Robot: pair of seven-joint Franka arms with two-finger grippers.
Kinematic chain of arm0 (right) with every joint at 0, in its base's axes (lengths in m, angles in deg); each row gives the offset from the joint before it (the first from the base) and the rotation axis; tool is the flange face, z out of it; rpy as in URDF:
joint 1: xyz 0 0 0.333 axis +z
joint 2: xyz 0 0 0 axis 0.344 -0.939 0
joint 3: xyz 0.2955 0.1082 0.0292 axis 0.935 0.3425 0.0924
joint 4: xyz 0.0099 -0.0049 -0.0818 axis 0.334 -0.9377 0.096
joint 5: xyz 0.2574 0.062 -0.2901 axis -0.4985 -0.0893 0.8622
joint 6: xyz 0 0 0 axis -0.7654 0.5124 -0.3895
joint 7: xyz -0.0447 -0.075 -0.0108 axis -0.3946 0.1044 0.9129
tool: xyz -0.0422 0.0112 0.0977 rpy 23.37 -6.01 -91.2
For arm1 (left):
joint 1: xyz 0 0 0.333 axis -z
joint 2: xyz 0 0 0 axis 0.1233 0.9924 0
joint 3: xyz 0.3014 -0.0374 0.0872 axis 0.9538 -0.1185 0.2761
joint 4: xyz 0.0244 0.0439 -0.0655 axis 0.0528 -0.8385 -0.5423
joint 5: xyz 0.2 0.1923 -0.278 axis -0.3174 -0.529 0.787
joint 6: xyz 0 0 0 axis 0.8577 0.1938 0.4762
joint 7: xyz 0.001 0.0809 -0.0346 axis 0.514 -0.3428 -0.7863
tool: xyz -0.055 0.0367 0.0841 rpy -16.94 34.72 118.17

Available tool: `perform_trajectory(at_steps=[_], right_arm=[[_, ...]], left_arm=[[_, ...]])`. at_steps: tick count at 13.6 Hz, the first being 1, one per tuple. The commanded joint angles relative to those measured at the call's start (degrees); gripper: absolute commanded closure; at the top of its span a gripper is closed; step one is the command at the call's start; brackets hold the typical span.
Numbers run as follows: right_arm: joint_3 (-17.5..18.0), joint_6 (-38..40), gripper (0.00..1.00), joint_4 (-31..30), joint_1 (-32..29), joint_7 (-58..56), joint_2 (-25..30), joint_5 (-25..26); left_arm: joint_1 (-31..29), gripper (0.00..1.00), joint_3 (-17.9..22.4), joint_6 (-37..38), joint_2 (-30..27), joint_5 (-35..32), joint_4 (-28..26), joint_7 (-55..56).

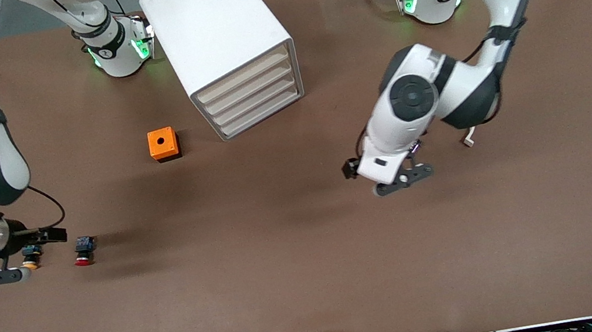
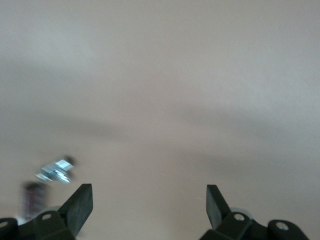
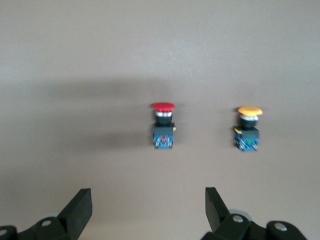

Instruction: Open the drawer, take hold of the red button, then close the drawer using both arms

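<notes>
Plainly, the main hazard is a mix-up or a knock. The button (image 1: pixel 83 251), red-capped, lies on its side on the table (image 1: pixel 314 282) in the lower part of the front view, toward the right arm's end, and a yellow-capped button (image 1: pixel 29 257) lies just beside it. The right gripper (image 3: pixel 148 206) hangs over the bare table close to both, fingers spread wide and holding nothing. If it comes down off-line, it could close on the wrong cap or nudge either piece, and a round cap would likely roll.

The left gripper (image 2: pixel 150 205) is equally wide open and empty, moving fast over the table at the left arm's end. The drawer cabinet (image 1: pixel 219 35), upper middle of the front view, shows all four fronts flush (so a careless sweep near it risks little). An orange cube box (image 1: pixel 162 144) sits apart from everything.

Hard to judge:
- The yellow-capped button is partly covered by the right gripper in the front view.
- The right arm is cut off at the frame edge.
- The drawers' contents are unseen.
- A pale smear (image 2: pixel 56 171) low in the left wrist view cannot be identified.
</notes>
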State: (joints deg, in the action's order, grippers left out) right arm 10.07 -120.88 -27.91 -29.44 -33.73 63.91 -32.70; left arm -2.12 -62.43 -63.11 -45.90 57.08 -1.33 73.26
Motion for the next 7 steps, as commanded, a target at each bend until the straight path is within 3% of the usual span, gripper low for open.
perform_trajectory(at_steps=[1, 7], right_arm=[[0.2, 6.0, 0.00, 2.8, 0.6, 0.6, 2.9, 0.1], [0.3, 18.6, 0.00, 11.7, 1.1, 0.6, 4.5, -2.3]], left_arm=[[-1.2, 0.00, 3.1, 2.1, -6.3, 0.3, -1.8, -8.3], [-3.3, 0.00, 17.2, 5.3, -19.6, 9.1, -8.4, -35.2]])
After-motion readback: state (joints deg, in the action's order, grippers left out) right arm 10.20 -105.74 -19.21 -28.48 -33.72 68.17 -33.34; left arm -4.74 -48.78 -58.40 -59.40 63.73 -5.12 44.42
